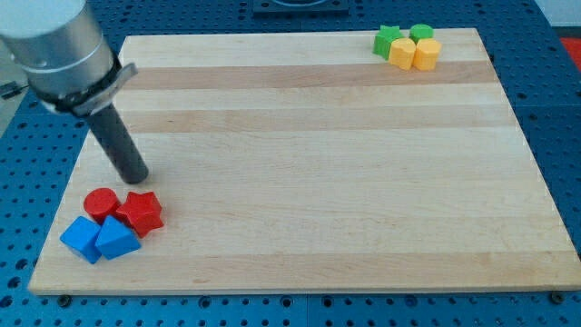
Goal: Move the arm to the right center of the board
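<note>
Camera view, looking down at an angle on a pale wooden board (309, 163) resting on a blue perforated table (558, 109).

Upper left: grey cylindrical arm (56, 50), ending in a straight dark rod slanting down toward the view's right. My tip (136, 178) resting on the board near its left edge, in the lower left part. No gripper fitted, so nothing to open or close and nothing held; only a bare rod end, touching no block.

Just below the tip, apart from it by a small gap: a tight cluster of four blocks in the board's lower left corner. Red cylinder (101, 203) at the cluster's upper left, red star (141, 212) to its right, closest to the tip. Two blue blocks in front: blue cube (82, 238) at the view's left, blue wedge-like block (118, 240) beside it, touching the reds.

Far corner, view's top right: second cluster of four, well apart from the tip. Green star (388, 40), green cylinder (421, 33), and two yellow blocks in front: yellow heart-like block (401, 52) and yellow hexagon (427, 54).

Right centre of the board (508, 159): bare wood, far across from the tip.
</note>
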`<state>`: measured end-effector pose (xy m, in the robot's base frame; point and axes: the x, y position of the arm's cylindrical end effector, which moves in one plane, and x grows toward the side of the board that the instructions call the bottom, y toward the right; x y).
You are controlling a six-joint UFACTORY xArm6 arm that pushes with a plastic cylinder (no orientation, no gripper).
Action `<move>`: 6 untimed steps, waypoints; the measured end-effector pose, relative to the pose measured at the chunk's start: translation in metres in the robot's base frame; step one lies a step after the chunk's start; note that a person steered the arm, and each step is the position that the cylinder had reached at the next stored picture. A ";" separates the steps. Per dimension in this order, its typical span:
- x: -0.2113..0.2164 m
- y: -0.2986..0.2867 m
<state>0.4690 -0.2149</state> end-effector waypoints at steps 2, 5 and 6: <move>-0.057 0.074; -0.081 0.405; -0.115 0.495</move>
